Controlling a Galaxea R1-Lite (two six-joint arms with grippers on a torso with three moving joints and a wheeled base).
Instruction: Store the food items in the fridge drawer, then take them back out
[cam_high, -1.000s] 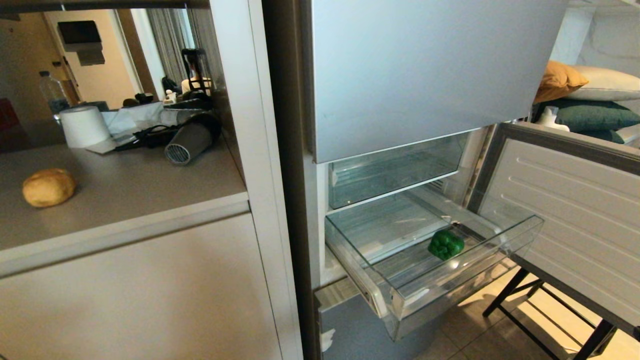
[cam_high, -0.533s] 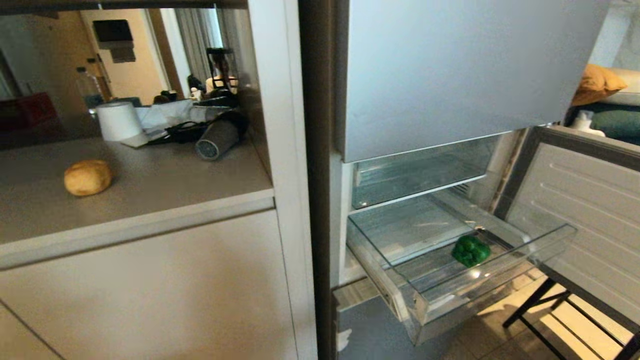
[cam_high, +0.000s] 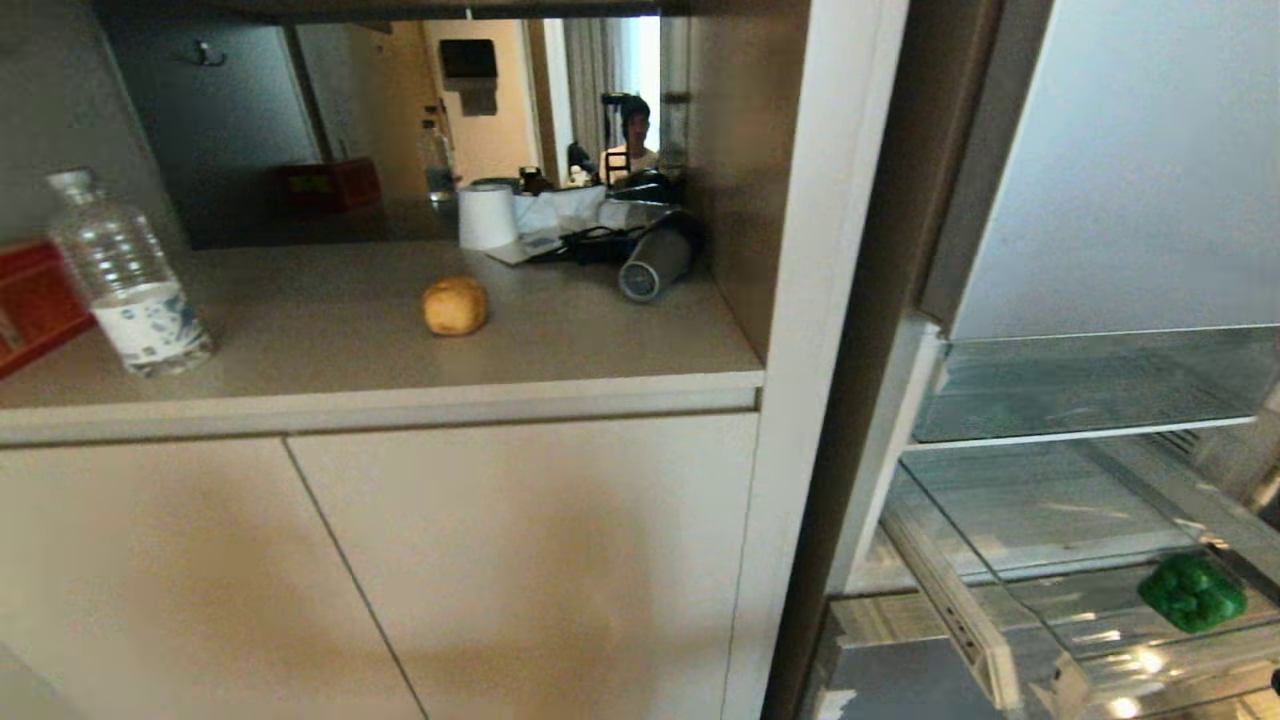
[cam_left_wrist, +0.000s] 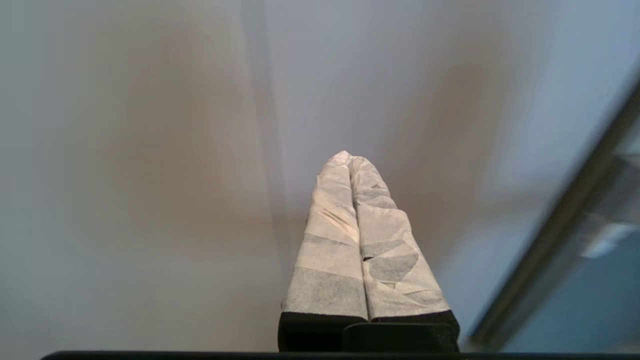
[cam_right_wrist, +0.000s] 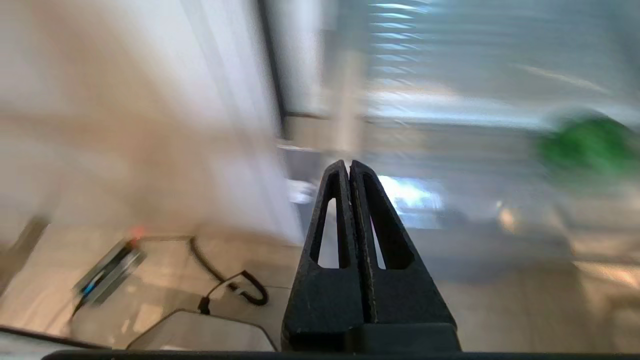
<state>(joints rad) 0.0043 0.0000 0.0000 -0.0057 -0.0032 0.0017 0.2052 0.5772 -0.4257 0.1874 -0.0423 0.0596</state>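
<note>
Potato on counter | right gripper closed, empty, apart

Count: one potato, one green bell pepper, one water bottle, one paper roll, one pulled-out clear fridge drawer.

The fridge drawer is cut off at the frame's edge; the green pepper is blurred.
</note>
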